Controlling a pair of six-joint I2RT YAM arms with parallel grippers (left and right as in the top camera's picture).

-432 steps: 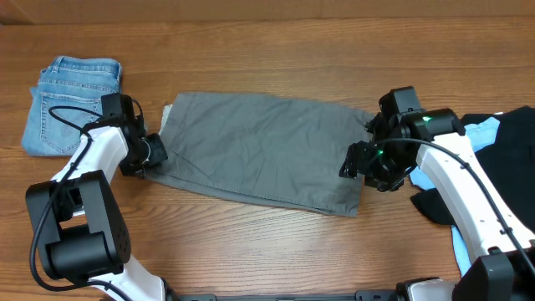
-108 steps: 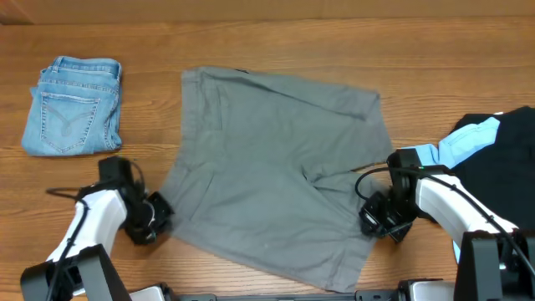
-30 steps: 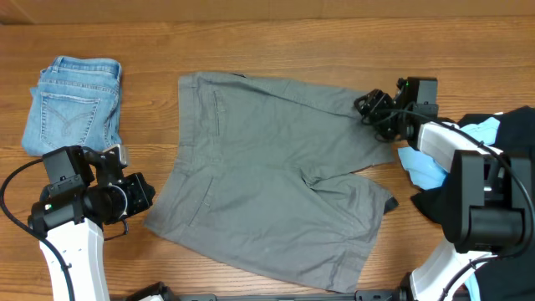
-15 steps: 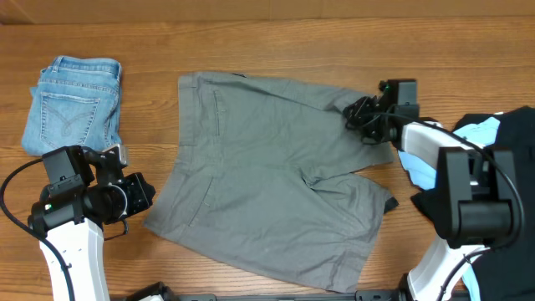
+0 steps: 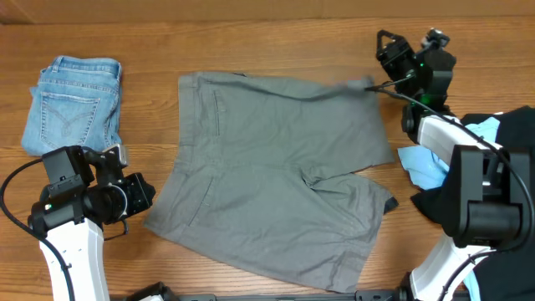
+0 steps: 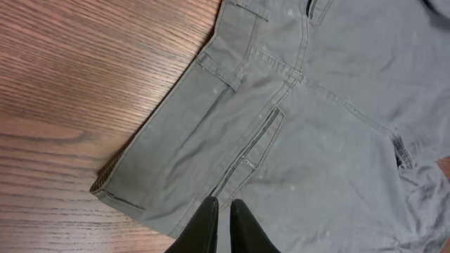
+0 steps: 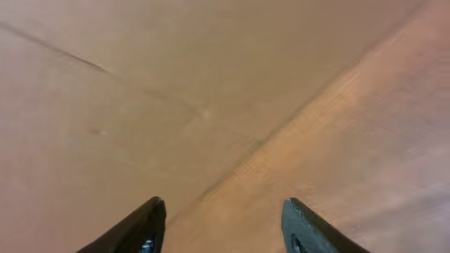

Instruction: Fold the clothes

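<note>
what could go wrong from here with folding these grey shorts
The right gripper is open over bare table, past the grey shorts' far corner. Its blurred view suggests speed, so a regrasp may miss the hem.
The black garment and sky-blue garment lie beside the right arm and could get dragged.
The left gripper is shut beside the waistband and must open first.

i see the grey shorts (image 5: pixel 276 184) spread flat on the table (image 5: pixel 251 42), waistband toward my left arm. my left gripper (image 5: pixel 138 196) sits just off their near waistband corner. my right gripper (image 5: pixel 389 54) hangs beside the far leg hem. folded denim (image 5: pixel 71 104) lies far left, and the black garment (image 5: pixel 518 134) and sky-blue garment (image 5: pixel 422 165) lie far right.
</note>
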